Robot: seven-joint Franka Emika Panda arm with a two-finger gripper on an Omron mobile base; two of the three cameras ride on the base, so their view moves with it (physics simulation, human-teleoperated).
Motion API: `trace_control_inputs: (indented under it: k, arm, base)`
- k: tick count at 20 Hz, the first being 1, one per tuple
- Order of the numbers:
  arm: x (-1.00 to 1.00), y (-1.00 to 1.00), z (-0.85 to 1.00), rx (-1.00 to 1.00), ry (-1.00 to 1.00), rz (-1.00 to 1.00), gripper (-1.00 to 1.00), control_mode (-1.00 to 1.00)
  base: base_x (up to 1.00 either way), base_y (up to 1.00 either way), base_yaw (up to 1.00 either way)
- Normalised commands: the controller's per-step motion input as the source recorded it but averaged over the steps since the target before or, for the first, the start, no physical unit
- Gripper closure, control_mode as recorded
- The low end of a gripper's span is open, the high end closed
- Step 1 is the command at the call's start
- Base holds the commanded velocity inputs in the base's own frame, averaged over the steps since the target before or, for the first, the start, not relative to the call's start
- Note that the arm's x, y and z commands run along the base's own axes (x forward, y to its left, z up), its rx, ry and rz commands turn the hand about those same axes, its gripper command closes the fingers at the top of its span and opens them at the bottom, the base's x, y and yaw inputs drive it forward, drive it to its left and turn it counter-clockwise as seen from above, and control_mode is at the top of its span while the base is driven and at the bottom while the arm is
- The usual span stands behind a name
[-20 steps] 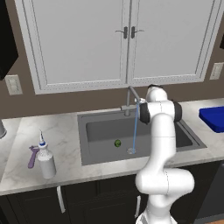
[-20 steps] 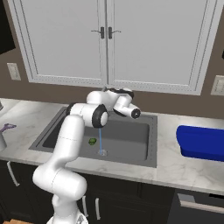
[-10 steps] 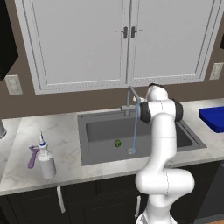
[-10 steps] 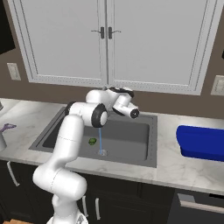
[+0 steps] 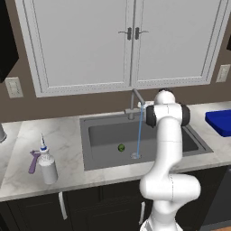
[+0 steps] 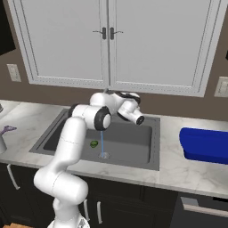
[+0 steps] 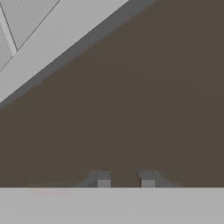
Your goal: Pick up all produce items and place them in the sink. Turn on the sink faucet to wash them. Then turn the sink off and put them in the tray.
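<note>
Starting at the near counter edge, on the left: find a white bottle (image 5: 47, 164) with a blue cap, upright, and a purple tool (image 5: 34, 161) just beside it on its left. Moving back to the sink (image 5: 108, 133): see the lime (image 5: 121, 147) (image 6: 94, 144) resting on the dark basin floor, alone, a little left of the round silver drain (image 5: 135, 155) in the left base view. Note a thin blue stream of water (image 5: 139, 133) (image 6: 102, 142) falling from the spout onto the drain, near the lime but not on it. Off to the right, well apart from the sink, spot the blue tray (image 5: 220, 122) (image 6: 205, 143) flat on the counter with nothing in it. Behind the basin, meet the faucet (image 5: 135, 100), its spout angled out over the water, with the arm's hand up close beside it. Looking along the gripper (image 7: 125, 181): fingertips (image 7: 103, 182) a narrow gap apart, nothing between them, aimed at the brown wall (image 7: 131, 109) below the white cabinets (image 5: 131, 40). Cannot tell whether touching the faucet lever.
</note>
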Motion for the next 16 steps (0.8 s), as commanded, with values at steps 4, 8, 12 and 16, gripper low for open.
trace_control_inputs:
  k: [4,8,12,16]
  arm:
    - [0.0,0.58,0.31,-0.06,-0.12,0.19,1.0,-1.0]
    - [0.0,0.67,0.37,-0.08,-0.08,0.18,1.0,-1.0]
    - [0.0,0.7,0.37,-0.09,-0.06,0.16,1.0,-1.0]
    - [0.0,0.69,0.36,-0.08,-0.06,0.16,1.0,-1.0]
  base:
    - [0.0,0.0,0.0]
    - [0.0,0.0,0.0]
    - [0.0,0.0,0.0]
    - [0.0,0.0,0.0]
